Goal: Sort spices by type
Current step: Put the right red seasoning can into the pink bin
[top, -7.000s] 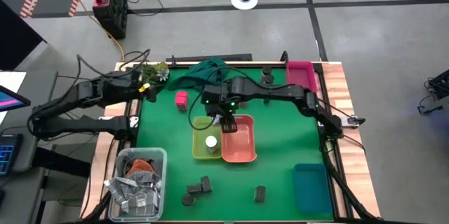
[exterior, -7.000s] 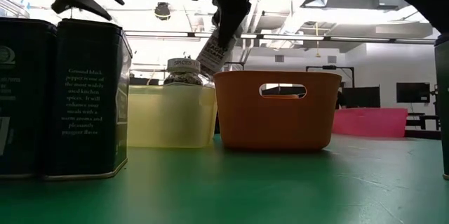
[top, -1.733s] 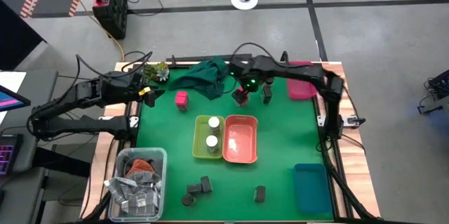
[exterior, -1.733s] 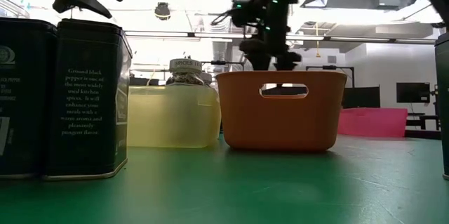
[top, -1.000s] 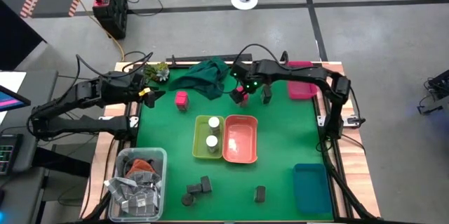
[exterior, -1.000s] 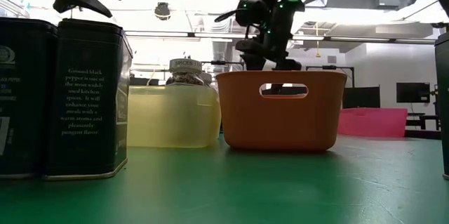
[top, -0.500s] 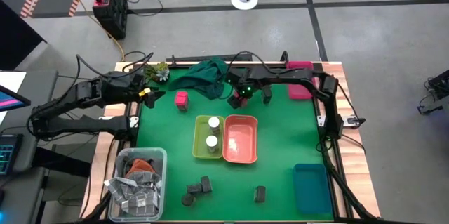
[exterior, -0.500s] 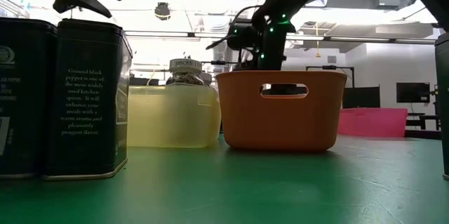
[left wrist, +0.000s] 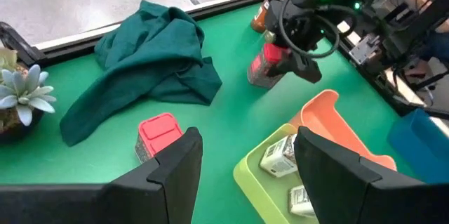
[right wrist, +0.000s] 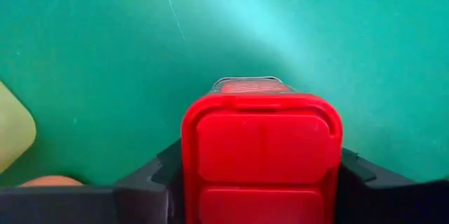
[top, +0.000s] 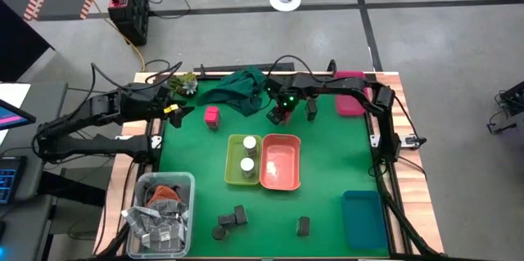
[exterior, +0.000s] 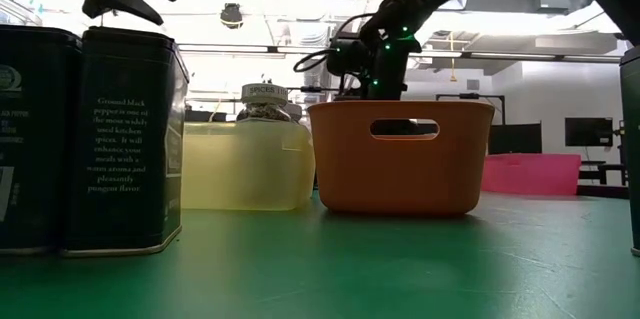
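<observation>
A red-lidded pack (right wrist: pixel 263 147) stands on the green mat at the far middle, just right of the dark green cloth (top: pixel 243 87). My right gripper (top: pixel 281 114) is down over it and shut on its lid. A second red-lidded pack (top: pixel 212 115) stands in front of the cloth's left part. Two white-topped jars (top: pixel 248 141) (top: pixel 246 164) lie in the yellow-green tray (top: pixel 232 171). A dark jar (top: pixel 312 107) stands beside my right gripper. My left gripper (left wrist: pixel 245 154) hangs open above the table's far left, holding nothing. My right gripper pinches the pack's red lid (right wrist: pixel 193 154) between its two fingers (right wrist: pixel 158 175), one on each of two opposite sides. The fingers come from above, pointing down. The pack stands with its base (left wrist: pixel 256 80) on the mat.
An orange tray (top: pixel 288 181) adjoins the yellow-green one. Dark packs and jars (top: pixel 240 214) (top: pixel 221 230) (top: pixel 302 226) stand near the front edge. A pink tray (top: pixel 352 93) is far right, a teal tray (top: pixel 363 216) near right, a clear bin of silvery packets (top: pixel 161 208) near left.
My right gripper has come down over the red-lidded pack and shifted toward the table's right and far side. The pack has stayed where it stood.
</observation>
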You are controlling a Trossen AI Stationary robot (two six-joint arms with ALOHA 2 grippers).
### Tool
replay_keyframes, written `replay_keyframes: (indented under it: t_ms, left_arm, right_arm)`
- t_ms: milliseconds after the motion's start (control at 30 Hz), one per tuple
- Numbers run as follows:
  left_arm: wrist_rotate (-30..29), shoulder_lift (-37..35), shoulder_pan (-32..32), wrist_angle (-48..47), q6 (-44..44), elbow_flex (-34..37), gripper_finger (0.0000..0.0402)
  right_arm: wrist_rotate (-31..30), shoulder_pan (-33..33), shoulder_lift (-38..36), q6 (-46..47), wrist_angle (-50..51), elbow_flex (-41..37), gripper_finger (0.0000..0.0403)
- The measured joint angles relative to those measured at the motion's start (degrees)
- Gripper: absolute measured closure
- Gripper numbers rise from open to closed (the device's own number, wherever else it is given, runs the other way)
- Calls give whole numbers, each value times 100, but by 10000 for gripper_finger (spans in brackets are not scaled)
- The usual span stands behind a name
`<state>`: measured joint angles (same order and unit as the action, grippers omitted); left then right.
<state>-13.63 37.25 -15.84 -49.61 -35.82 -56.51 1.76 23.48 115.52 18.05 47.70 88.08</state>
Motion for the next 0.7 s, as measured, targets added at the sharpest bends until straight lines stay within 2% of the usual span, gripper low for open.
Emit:
replay_keyframes:
  t_ms: [167,400,567,700]
  left_arm:
    - [-2,32,0,-2,7,0,187]
    - [-2,33,0,-24,4,0,187]
    - [-52,20,0,-98,-53,0,187]
    - [-395,23,0,-98,-161,0,187]
  right_arm:
    - [2,-4,-24,-414,491,421,174]
    - [-99,-145,-29,-831,1691,1778,171]
    - [-175,-662,-42,-1119,2617,2786,170]
    - [-179,-1234,-51,-1256,3086,3293,172]
